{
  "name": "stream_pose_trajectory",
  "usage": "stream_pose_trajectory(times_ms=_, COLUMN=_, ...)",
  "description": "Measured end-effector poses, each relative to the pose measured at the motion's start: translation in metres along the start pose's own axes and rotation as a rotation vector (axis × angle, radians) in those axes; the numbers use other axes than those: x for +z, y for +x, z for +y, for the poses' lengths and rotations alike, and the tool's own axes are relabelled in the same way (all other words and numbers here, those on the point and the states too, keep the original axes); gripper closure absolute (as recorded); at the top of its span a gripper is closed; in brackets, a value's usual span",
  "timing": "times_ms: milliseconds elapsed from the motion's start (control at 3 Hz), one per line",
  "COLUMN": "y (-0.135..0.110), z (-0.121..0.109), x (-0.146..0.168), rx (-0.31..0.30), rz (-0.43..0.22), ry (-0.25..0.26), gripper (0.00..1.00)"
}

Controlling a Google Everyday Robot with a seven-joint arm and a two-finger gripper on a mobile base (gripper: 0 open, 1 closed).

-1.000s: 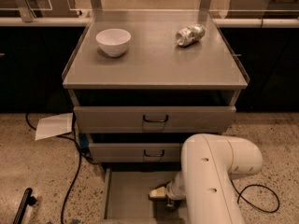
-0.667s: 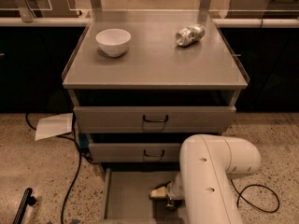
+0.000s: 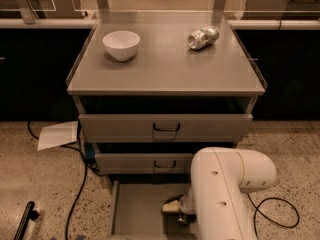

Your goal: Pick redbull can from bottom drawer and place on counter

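The bottom drawer [image 3: 135, 209] is pulled open at the bottom of the view, a grey tray with low side walls. My gripper [image 3: 176, 211] is down inside it, at its right part, mostly covered by my white arm [image 3: 220, 194]. The redbull can is hidden; I cannot see it in the drawer or at the gripper. The counter [image 3: 165, 64] is the flat grey top of the cabinet, with clear raised rims along its sides.
A white bowl [image 3: 121, 44] stands at the counter's back left. A fatter pale silver can [image 3: 204, 37] lies on its side at the back right. Two shut drawer fronts [image 3: 165, 128] with black handles sit above the open drawer. Paper [image 3: 57, 135] and cables [image 3: 80, 184] lie on the floor at left.
The arm has barely shifted; the gripper stays low in the bottom drawer. Nothing on the counter has moved.
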State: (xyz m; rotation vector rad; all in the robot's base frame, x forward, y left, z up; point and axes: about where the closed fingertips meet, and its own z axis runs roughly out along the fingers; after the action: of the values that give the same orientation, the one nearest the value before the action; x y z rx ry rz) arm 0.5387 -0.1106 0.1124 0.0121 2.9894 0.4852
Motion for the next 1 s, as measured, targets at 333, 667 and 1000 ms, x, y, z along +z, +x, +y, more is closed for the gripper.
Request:
stream_pose_trajectory(times_ms=333, y=0.0005, z=-0.0044, x=0.0062, rx=0.009, rz=0.014, ry=-0.002, gripper=0.00)
stream_pose_trajectory(times_ms=667, y=0.0009, z=-0.0068, x=0.0097, rx=0.014, rz=0.022, ry=-0.004, gripper=0.00)
stream_pose_trajectory(times_ms=1000, y=0.0010, z=-0.0075, x=0.0107, rx=0.016, rz=0.025, ry=-0.004, gripper=0.05)
